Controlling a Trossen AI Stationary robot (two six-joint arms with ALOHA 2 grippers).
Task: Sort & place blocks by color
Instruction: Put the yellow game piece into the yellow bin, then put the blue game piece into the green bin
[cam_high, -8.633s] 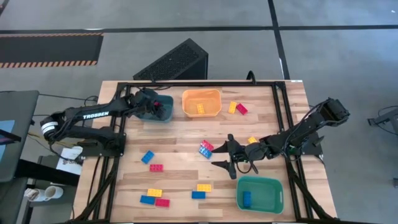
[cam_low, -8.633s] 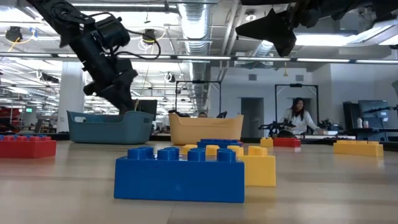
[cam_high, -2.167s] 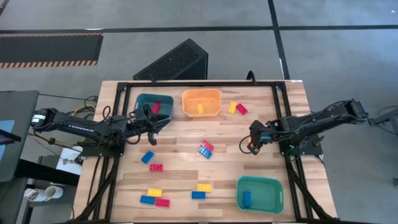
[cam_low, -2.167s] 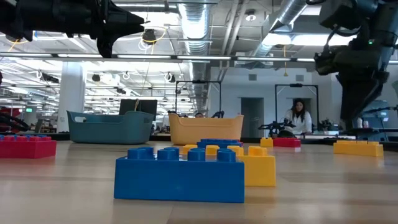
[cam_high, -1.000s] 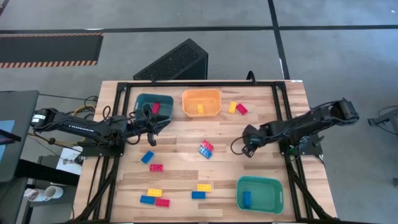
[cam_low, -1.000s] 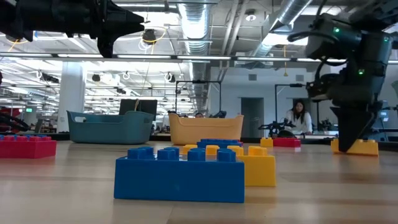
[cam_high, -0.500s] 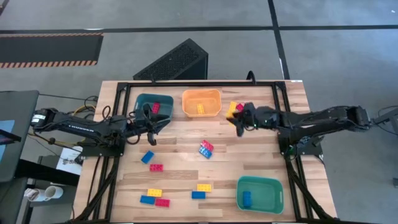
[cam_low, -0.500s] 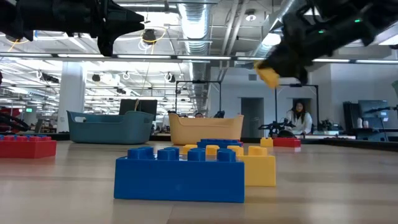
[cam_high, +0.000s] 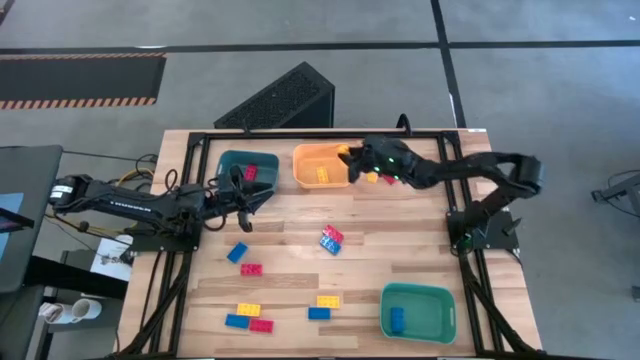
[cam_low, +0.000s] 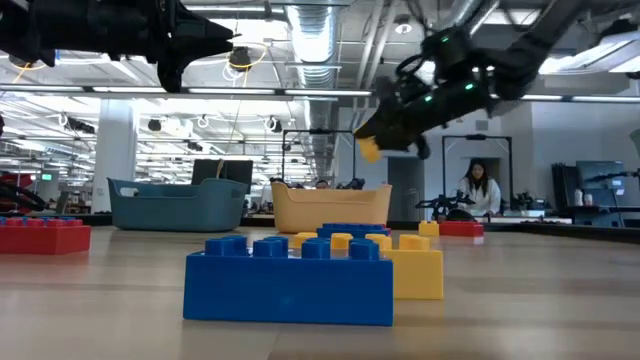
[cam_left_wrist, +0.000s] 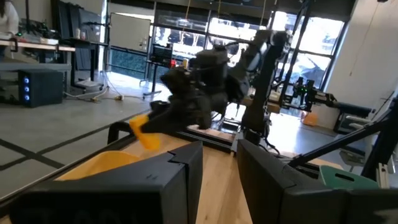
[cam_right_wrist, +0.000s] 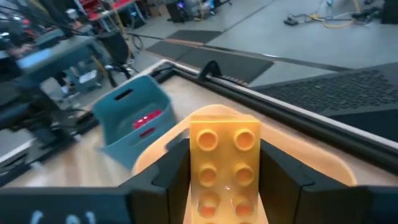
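Note:
My right gripper (cam_high: 349, 155) is shut on a yellow block (cam_right_wrist: 224, 163) and hovers over the right rim of the orange bin (cam_high: 322, 166), which has one yellow block inside. In the low view the block (cam_low: 368, 150) sticks out at the gripper's tip, well above the table. My left gripper (cam_high: 258, 197) waits in the air next to the dark teal bin (cam_high: 240, 165), its fingers (cam_left_wrist: 180, 171) a little apart with nothing between them. Several red, yellow and blue blocks lie loose on the table, among them a blue-and-red pair (cam_high: 331, 238). My right gripper pinches the yellow block's two long sides (cam_right_wrist: 195, 169) between its two fingers. The fingers reach almost level from the table's right side and lie along the block. The block is lifted clear, its studded face turned toward the wrist camera, above the orange bin.
The dark teal bin holds a red block (cam_high: 250, 173). A green bin (cam_high: 418, 310) at the near right holds a blue block (cam_high: 397, 320). A yellow and a red block (cam_high: 388, 177) lie right of the orange bin, under my right arm. More blocks (cam_high: 249, 316) lie near the front edge.
My right gripper has lifted the yellow block off the table's right middle and swung it up, toward the far edge and left, until it hangs over the orange bin. The gripper has tipped from pointing down to almost level.

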